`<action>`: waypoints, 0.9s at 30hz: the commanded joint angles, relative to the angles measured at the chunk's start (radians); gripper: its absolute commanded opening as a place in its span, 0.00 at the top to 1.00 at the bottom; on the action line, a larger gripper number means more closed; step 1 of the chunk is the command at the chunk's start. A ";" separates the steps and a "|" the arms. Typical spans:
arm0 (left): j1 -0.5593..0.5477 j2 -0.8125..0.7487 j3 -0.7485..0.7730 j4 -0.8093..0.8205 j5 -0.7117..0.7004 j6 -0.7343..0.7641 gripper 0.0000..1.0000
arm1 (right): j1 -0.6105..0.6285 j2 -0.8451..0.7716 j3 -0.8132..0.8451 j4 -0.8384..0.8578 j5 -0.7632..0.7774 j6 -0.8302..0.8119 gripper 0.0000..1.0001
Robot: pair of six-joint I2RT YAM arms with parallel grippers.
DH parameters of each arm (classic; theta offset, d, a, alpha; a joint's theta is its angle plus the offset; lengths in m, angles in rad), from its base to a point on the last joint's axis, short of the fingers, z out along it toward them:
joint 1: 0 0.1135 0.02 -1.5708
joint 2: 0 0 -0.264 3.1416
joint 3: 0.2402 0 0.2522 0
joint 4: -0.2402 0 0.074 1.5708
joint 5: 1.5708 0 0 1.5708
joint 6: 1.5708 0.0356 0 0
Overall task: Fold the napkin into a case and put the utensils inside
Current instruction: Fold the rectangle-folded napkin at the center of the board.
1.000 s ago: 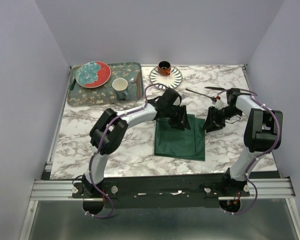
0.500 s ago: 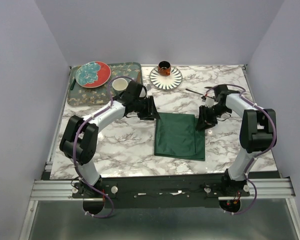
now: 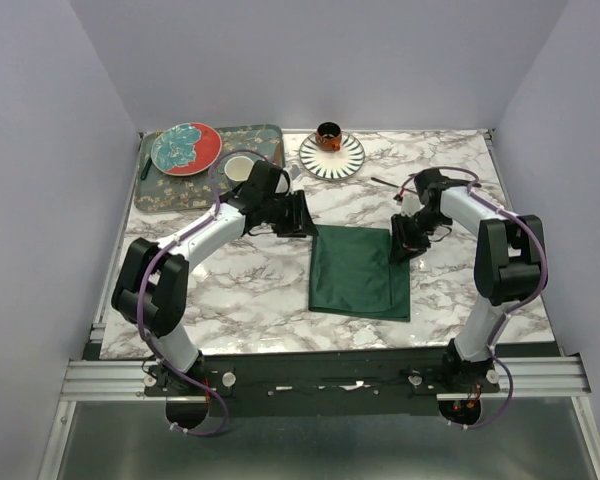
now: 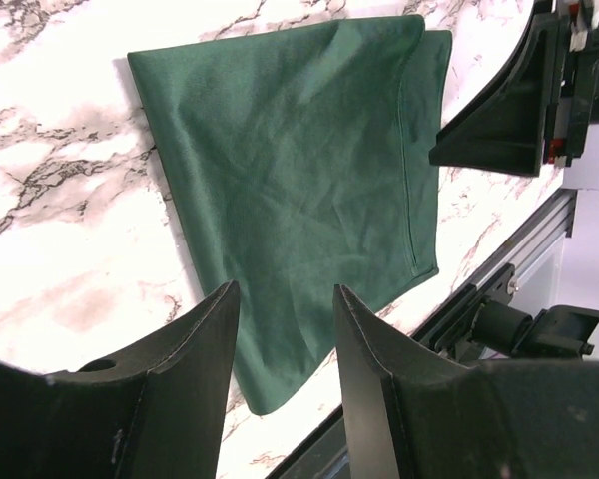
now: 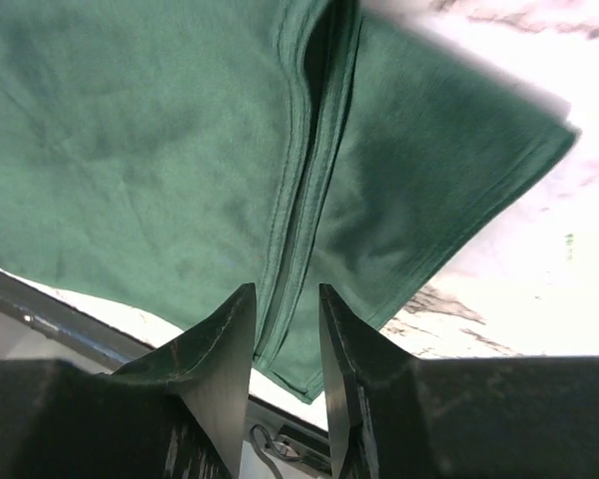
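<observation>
Lying flat on the white marbled worktop (image 3: pixel 230 290), the dark green, slightly shiny folded cloth napkin (image 3: pixel 360 275) spreads out ahead of the left jaws. These stand released, well parted and empty, just off its corner. The right jaws, narrowly parted, grasp nothing; the cloth's doubled hem runs directly beneath their gap.

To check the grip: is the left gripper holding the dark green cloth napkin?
No, the left gripper stands open and empty, the napkin lying flat beyond it.
</observation>
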 commanded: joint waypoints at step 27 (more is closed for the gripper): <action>0.066 -0.022 -0.056 0.070 0.040 0.008 0.48 | 0.014 0.227 0.314 0.012 0.003 0.055 0.54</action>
